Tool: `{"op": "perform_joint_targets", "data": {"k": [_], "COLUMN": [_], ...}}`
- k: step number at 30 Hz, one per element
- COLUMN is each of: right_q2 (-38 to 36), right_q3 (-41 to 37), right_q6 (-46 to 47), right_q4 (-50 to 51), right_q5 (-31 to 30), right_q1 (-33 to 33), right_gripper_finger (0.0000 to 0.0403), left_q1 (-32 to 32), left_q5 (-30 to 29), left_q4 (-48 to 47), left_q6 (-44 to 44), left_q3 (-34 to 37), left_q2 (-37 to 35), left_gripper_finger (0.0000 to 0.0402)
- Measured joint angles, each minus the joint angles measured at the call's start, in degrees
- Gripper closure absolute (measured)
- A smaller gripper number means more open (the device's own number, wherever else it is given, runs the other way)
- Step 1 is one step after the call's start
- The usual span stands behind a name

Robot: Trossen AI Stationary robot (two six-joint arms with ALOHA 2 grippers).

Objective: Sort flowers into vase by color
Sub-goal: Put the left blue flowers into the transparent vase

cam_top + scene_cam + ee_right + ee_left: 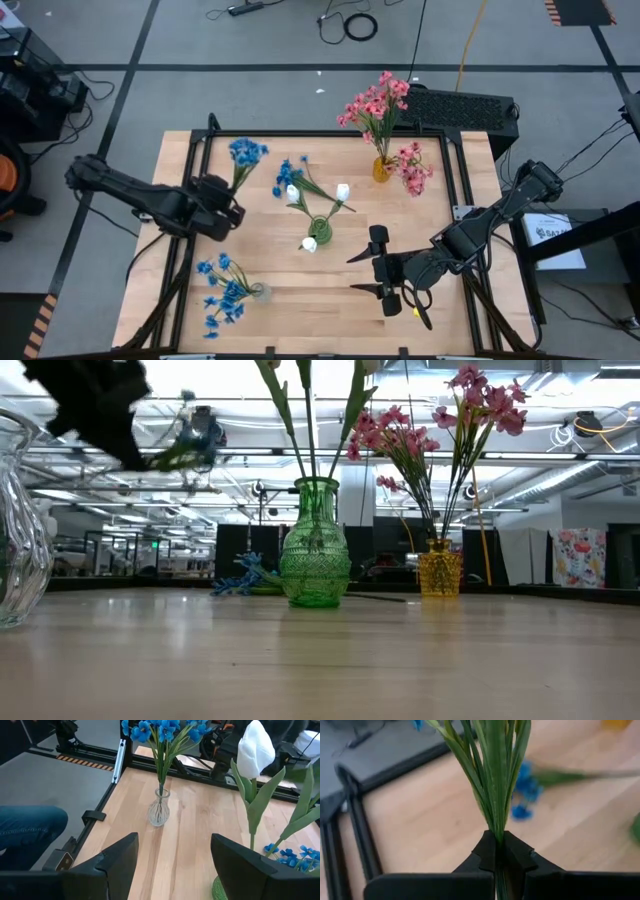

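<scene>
My left gripper (231, 203) hovers over the table's left half, shut on a blue flower spray (246, 153) whose blossoms point toward the far edge. In the low view the spray (203, 426) is high above the table. A second blue spray (291, 176) lies flat on the wood. A clear vase (259, 291) near the front left holds blue sprays (161, 731). The green vase (320, 231) in the middle holds white buds (255, 747). The amber vase (381, 169) at the far side holds pink sprays (376, 104). My right gripper (385, 271) is open, right of the green vase, touching nothing. My left gripper pinches the blue spray's bundle of green stems (496, 836) between its two fingers (517, 851), at the lower stem part. The stems run on past the fingertips, fanning into leaves. The spray is lifted clear of the table, blossoms away from the gripper.
Black frame rails (187, 178) run along the table's left, far and right edges. A black box (460, 106) sits behind the far edge. Bare wood lies between the clear vase and the green vase. A person's jeans-clad leg (30, 825) shows beyond the table's near edge.
</scene>
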State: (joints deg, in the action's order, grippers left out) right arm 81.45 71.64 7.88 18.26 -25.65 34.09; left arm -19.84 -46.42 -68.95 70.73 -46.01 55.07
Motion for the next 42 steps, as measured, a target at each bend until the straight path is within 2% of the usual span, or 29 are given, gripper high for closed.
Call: {"op": "perform_joint_targets", "data": {"k": [4, 8, 16, 22, 26, 31, 36, 42], "right_q2": [0.0, 0.0, 0.0, 0.57, 2.39, 5.52, 8.66, 12.61], "right_q3": [0.0, 0.0, 0.0, 0.0, 0.0, -0.02, 0.0, 0.06], "right_q6": [0.13, 0.28, -2.89, -5.4, -7.16, -8.98, -10.74, -11.39], "right_q4": [-0.05, -2.32, -13.49, -21.38, -25.43, -33.05, -44.27, -56.65], "right_q5": [-0.02, -0.04, -0.11, -0.13, 0.12, 0.2, -0.25, -0.08], "right_q1": [0.0, 0.0, 0.02, 0.03, 0.15, 0.13, 0.13, -0.3], "right_gripper_finger": [0.0161, 0.0161, 0.0161, 0.0161, 0.0161, 0.0161, 0.0161, 0.0161], "left_q1": [-0.02, -0.33, -3.72, -8.54, -12.53, -16.94, -20.03, -22.46], "left_q5": [-3.5, -5.65, -5.28, -1.84, 3.51, 9.43, 10.98, 11.96], "left_q4": [1.64, 7.81, 36.05, 53.58, 63.72, 74.24, 80.7, 83.36], "left_q6": [-7.14, -16.74, -43.52, -58.6, -65.02, -71.34, -74.44, -76.03], "left_q3": [-5.03, -9.69, -13.01, -13.01, -13.02, -13.01, -13.01, -13.01], "left_q2": [-2.34, -3.71, -3.93, -3.83, -2.55, 2.27, 7.81, 11.75], "left_gripper_finger": [0.0385, 0.0382, 0.0379, 0.0378, 0.0378, 0.0377, 0.0377, 0.0377]}}
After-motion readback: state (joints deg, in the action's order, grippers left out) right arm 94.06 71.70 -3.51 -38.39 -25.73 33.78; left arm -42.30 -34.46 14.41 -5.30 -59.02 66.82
